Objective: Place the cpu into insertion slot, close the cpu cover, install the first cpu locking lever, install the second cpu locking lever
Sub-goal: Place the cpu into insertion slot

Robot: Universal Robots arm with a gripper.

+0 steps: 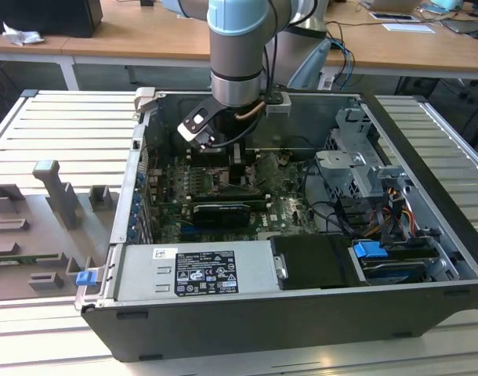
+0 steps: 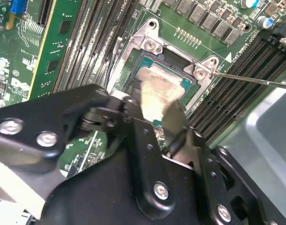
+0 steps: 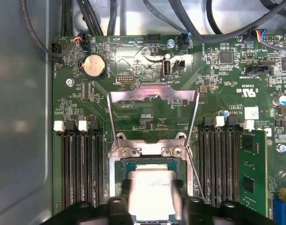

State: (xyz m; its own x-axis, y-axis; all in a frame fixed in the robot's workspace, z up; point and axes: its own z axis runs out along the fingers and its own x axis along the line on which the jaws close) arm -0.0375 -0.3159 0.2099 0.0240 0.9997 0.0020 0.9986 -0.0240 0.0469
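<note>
The slatted metal table (image 1: 51,117) is carrying the whole job, and the open computer case (image 1: 302,313) is lying flat on it across the middle of the exterior view, side panel off, so the arm (image 1: 237,55) is getting a straight drop in from above. On the exterior view's left, a grey fixture tray (image 1: 43,227) is sitting beside the case. Inside the case, a labelled power supply (image 1: 200,270) is filling the near wall, a drive cage with bundled cables (image 1: 380,204) is taking up the exterior view's right, and the green circuit board (image 3: 133,61) is lining the floor. The arm is reaching down from the upper middle of the exterior view onto that board. In the first wrist view the cpu cover (image 3: 152,96) is standing swung up on its hinge, leaving the insertion slot (image 2: 147,44) open to receive the chip. A thin locking lever (image 2: 255,80) is sticking out free beside the socket, likely so the cover is not pinned down. And there's the cpu (image 3: 152,187), sitting within the slot's metal rim; whether it is fully seated I cannot tell. The gripper (image 3: 152,199) is bearing right down over it, jaws still mostly open and closing toward two opposite edges of the chip.
</note>
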